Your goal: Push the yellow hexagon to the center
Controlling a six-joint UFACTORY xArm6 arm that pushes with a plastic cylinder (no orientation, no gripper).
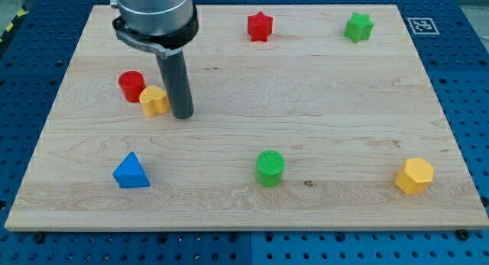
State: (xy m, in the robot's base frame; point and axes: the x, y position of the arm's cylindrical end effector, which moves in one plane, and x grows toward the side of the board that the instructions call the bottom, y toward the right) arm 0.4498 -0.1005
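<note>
The yellow hexagon point(414, 176) sits near the board's bottom right corner. My tip point(182, 114) rests on the board at the upper left, far from the hexagon, just right of a yellow heart-shaped block point(153, 101). A red cylinder point(131, 85) stands touching the left of that yellow block. The rod rises from the tip to the arm's grey housing at the view's top.
A blue triangle point(131, 172) lies at the bottom left. A green cylinder point(270, 167) stands at the bottom middle. A red star point(260, 26) and a green star point(358, 27) sit along the top. The wooden board point(321, 97) lies on a blue perforated table.
</note>
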